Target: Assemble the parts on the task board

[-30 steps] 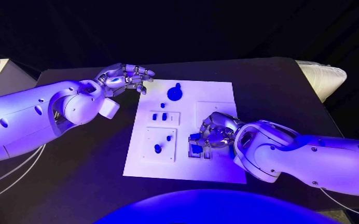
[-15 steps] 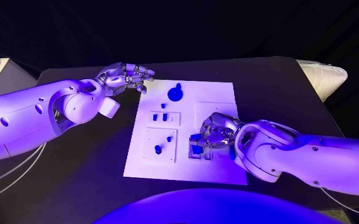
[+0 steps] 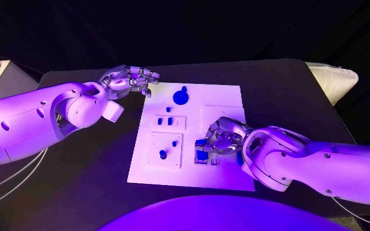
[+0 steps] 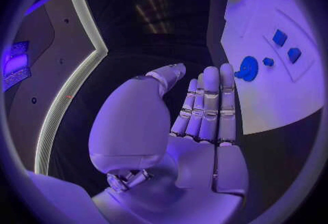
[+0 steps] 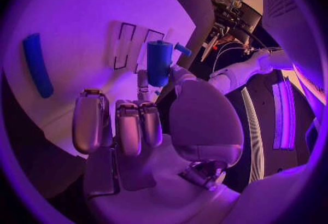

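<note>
my right hand at the same spot on the task board as a second ago, blue part still between my fingertips

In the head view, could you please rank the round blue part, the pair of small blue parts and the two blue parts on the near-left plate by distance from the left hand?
From the left hand:
1. Round blue part, far end of the board, nearest.
2. Pair of small blue parts, on the middle-left plate.
3. Two blue parts, near-left plate, farthest.
</note>
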Controlling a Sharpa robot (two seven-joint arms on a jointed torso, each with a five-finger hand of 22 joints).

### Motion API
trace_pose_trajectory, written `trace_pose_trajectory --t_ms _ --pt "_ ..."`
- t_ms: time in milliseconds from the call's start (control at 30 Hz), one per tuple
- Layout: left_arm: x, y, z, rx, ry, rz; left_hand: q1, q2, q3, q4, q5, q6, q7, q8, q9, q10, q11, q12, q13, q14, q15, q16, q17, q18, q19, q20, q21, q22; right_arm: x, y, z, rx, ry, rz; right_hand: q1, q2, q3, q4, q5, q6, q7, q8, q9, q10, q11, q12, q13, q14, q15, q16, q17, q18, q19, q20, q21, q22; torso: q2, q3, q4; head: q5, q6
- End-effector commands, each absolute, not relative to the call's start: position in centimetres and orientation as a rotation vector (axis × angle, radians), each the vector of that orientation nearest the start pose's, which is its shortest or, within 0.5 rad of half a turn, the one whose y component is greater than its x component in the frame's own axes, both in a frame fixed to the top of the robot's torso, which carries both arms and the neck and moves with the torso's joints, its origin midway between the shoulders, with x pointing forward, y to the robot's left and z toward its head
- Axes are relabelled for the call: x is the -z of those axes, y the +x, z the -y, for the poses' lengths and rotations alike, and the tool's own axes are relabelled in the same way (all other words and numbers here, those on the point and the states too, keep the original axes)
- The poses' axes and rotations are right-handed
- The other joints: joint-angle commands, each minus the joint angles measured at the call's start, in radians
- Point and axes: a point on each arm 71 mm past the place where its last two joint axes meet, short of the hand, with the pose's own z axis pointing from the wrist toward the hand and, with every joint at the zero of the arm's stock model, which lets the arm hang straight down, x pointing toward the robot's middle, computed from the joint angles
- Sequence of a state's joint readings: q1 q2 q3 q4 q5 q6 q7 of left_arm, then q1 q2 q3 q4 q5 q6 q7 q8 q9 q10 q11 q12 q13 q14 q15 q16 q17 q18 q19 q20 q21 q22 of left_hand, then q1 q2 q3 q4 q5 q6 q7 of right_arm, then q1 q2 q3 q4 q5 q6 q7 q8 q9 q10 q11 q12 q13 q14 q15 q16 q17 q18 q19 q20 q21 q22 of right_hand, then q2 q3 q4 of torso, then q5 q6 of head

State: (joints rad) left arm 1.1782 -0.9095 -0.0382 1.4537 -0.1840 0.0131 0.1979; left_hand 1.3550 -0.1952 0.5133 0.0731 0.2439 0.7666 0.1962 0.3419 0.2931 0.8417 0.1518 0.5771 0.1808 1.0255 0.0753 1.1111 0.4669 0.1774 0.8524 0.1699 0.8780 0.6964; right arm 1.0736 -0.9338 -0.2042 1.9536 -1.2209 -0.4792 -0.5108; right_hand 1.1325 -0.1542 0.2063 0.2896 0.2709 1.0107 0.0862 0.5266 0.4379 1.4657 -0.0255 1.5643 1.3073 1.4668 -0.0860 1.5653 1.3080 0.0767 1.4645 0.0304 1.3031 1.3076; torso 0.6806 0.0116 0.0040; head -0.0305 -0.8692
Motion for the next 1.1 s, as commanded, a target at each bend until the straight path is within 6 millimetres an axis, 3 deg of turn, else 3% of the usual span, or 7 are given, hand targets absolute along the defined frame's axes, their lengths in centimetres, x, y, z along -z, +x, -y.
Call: trace_pose_trajectory --t_ms 33,667,1100 --pt "20.3 48.5 -24.2 1.548 -0.965 -1.799 0.001 0.006 -0.003 0.003 -0.002 -0.007 0.027 0.006 0.000 -0.009 0.001 0.004 0.001 -0.003 0.002 0.004 0.002 0.005 0.001 0.004 -0.004 -0.001 25.7 34.2 15.4 -0.730 0.333 -2.059 0.003 0.006 0.007 0.000 0.007 0.058 -0.052 0.000 0.002 0.105 -0.008 0.007 0.264 0.104 -0.004 0.006 0.263 -0.020 0.007 -0.009 0.006 0.107 0.000 -0.0003 0.0004 0.000 0.000" --pt "20.3 48.5 -24.1 1.546 -0.965 -1.806 0.000 0.007 -0.004 0.006 -0.002 -0.009 0.027 0.009 -0.001 -0.012 0.001 0.007 0.001 -0.004 0.003 0.005 0.002 0.005 0.000 0.004 -0.006 -0.002 25.8 34.1 15.8 -0.714 0.362 -2.157 0.007 0.003 0.011 -0.001 0.011 0.056 -0.052 0.001 0.001 0.105 -0.008 0.007 0.264 0.104 -0.005 0.006 0.263 -0.020 0.008 -0.009 0.007 0.108 -0.001 -0.0020 0.0001 -0.002 -0.002" --pt "20.4 48.5 -24.1 1.547 -0.965 -1.807 0.000 0.006 -0.004 0.006 -0.002 -0.011 0.027 0.010 -0.001 -0.014 0.002 0.008 0.001 -0.005 0.003 0.005 0.002 0.005 0.000 0.005 -0.006 -0.003 26.4 34.3 16.0 -0.679 0.361 -2.178 0.003 0.002 0.012 0.001 0.008 0.056 -0.051 0.002 0.001 0.105 -0.008 0.007 0.264 0.104 -0.004 0.006 0.263 -0.020 0.008 -0.009 0.007 0.109 0.000 -0.0009 0.0001 0.000 -0.001"
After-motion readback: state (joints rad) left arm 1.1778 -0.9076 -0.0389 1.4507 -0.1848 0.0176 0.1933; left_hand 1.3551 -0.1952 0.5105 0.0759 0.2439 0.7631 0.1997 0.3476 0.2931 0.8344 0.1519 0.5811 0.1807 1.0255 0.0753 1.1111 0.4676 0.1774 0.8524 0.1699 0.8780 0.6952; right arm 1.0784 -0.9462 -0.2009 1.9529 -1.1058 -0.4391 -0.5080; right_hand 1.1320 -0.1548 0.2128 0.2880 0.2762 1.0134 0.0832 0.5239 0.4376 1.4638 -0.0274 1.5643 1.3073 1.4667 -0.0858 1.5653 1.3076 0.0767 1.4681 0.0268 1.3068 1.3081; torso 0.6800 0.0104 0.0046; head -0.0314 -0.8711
